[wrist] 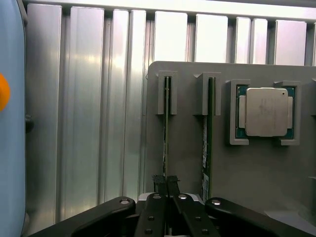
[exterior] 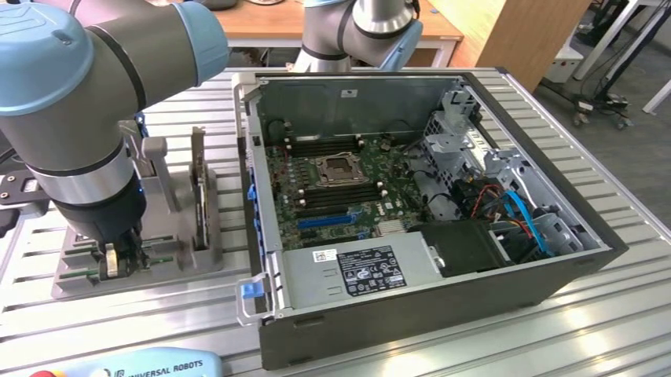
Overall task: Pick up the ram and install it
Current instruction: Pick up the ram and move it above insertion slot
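Observation:
In the wrist view, the ram (wrist: 166,133) stands on edge in a slot of the grey holder (wrist: 187,163), a thin green strip seen edge-on. My gripper (wrist: 166,186) is shut on its near end, black fingertips pinched against both faces. A second strip (wrist: 208,138) with a white label stands in the neighbouring slot. In the exterior view, the gripper (exterior: 109,263) reaches straight down into the holder (exterior: 199,204), on the exterior view's left of the open computer case (exterior: 419,314).
A square silver processor chip (wrist: 266,112) lies in the holder beside the strips. The case shows its motherboard (exterior: 314,200) with an open CPU socket (exterior: 338,169), cables and drive cages. A teach pendant (exterior: 137,365) lies at the table's front; another arm (exterior: 357,31) stands behind.

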Robot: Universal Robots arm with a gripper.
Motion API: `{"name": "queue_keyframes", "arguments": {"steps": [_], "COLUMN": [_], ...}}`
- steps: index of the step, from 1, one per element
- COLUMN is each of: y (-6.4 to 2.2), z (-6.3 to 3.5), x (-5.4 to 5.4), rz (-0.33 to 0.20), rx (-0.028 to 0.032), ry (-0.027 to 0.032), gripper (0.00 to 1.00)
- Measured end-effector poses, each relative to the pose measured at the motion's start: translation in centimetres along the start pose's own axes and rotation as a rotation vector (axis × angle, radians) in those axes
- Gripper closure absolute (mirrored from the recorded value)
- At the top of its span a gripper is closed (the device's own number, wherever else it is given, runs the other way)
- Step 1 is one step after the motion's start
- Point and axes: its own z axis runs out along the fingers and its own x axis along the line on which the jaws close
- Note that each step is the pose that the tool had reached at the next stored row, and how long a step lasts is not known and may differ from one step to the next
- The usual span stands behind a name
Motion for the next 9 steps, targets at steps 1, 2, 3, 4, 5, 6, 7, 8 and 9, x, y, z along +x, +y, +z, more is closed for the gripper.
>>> {"name": "queue_keyframes", "arguments": {"steps": [1,2,3,4,5,6,7,8,9], "y": [0.00,0.00,0.00,0.01,0.01,0.01,0.02,0.02,0.03], "z": [0.00,-0.03,-0.09,-0.16,-0.23,-0.31,-0.40,-0.51,-0.64], "x": [0.00,0.00,0.00,0.00,0.00,-0.01,-0.01,-0.01,-0.02], "rz": [0.000,0.000,0.000,0.000,0.000,0.000,0.000,0.000,0.000], "rx": [0.0001,0.0002,0.0000,-0.0001,0.0000,0.0000,0.0000,-0.0001,0.0000], "ry": [-0.0001,-0.0002,0.0001,0.0001,0.0000,0.0000,0.0000,0.0000,0.0000], "gripper": [0.89,0.89,0.89,0.89,0.89,0.89,0.89,0.89,0.89]}}
